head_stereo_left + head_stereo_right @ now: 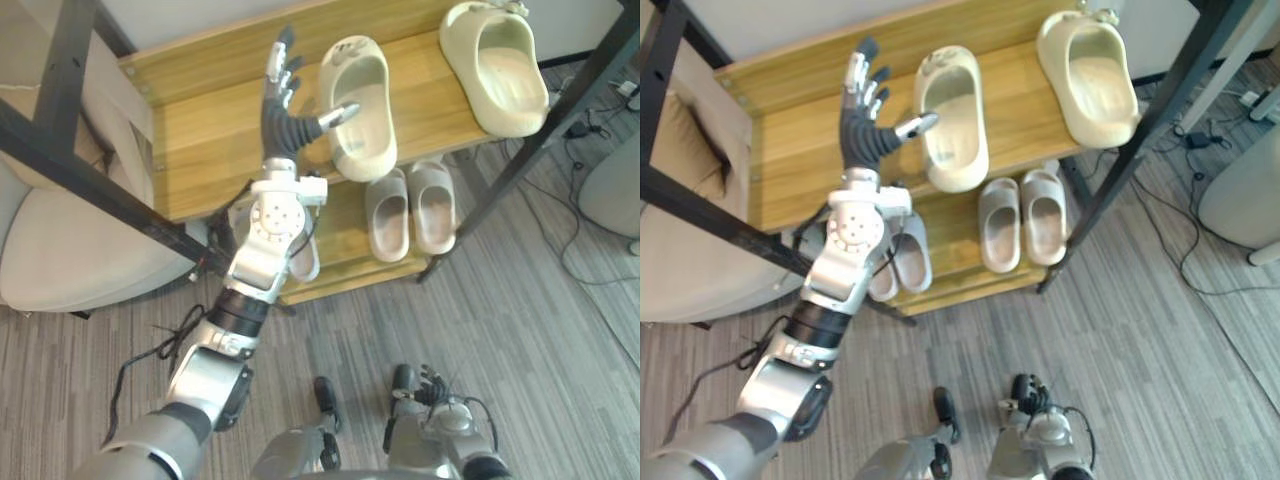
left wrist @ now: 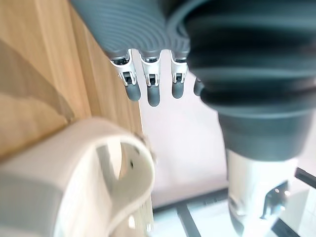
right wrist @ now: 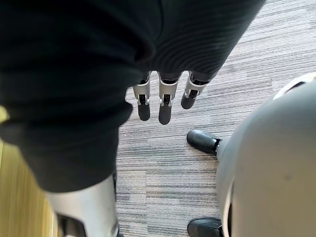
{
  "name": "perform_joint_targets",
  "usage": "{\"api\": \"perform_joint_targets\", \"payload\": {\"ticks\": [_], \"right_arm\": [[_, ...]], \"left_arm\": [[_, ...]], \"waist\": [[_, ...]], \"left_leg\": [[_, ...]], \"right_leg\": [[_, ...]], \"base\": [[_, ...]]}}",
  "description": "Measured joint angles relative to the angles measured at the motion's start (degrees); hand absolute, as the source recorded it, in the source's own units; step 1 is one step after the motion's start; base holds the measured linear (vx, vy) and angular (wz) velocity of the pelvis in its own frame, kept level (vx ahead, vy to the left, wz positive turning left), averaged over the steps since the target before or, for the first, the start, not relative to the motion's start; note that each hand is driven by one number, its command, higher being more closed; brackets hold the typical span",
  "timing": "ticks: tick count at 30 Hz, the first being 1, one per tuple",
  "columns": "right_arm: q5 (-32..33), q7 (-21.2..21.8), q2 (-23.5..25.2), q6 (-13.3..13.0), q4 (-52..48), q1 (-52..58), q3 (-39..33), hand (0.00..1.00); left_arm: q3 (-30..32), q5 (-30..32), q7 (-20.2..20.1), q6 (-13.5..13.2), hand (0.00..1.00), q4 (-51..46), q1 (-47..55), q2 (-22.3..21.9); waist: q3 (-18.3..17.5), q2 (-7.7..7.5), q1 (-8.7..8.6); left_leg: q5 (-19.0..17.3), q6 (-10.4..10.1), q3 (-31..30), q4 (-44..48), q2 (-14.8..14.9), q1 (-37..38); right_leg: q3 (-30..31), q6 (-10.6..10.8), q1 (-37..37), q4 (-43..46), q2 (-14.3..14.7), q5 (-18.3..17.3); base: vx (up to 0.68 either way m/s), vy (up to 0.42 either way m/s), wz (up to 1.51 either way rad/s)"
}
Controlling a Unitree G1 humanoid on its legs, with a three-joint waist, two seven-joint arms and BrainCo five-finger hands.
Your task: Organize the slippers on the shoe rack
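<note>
Left hand (image 1: pixel 284 122) is spread open over the rack's (image 1: pixel 210 145) top shelf, its thumb at the rim of a cream slipper (image 1: pixel 360 112) at 3 o'clock. A second slipper (image 1: pixel 497 68) lies at 2 o'clock, and a grey pair (image 1: pixel 410 210) sits on the shelf below. Right hand (image 3: pixel 166 101) hangs over the floor (image 3: pixel 256 59), fingers relaxed.

1. No legible txt, nos., brands or signs in any view.
2. Cream slippers (image 1: pixel 365 150), top shelf: raised decorations on toes, no readable marks.
3. Grey slippers (image 1: pixel 386 220), lower shelf: likewise, nothing readable.
4. Shoe rack (image 1: pixel 210 150): bare wood, no labels or stickers legible.
</note>
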Motion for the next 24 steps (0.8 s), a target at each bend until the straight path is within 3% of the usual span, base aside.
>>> {"api": "perform_joint_targets", "payload": {"ticks": [16,24], "right_arm": [[0.0,-0.5,-0.5,0.6,0.2,-0.1,1.8,0.0],[0.0,-0.5,-0.5,0.6,0.5,0.0,2.2,0.0]], "left_arm": [[-9.7,-1.8,-3.4,-1.0,0.0,0.6,1.5,-6.3],[-8.3,-1.8,-3.1,-1.0,0.0,0.8,1.5,-5.9]], "waist": [[-0.5,0.2,0.0],[-1.3,0.13,0.0]], "left_leg": [[0.0,0.0,-0.2,0.0,0.1,0.0],[-0.2,-0.3,-0.2,0.0,0.2,0.0]], "right_leg": [[-0.6,0.3,0.2,0.0,0.0,-0.3],[-0.8,0.3,0.3,0.0,0.0,-0.4]], "base": [[0.04,-0.01,0.01],[0.01,-0.003,0.0]]}}
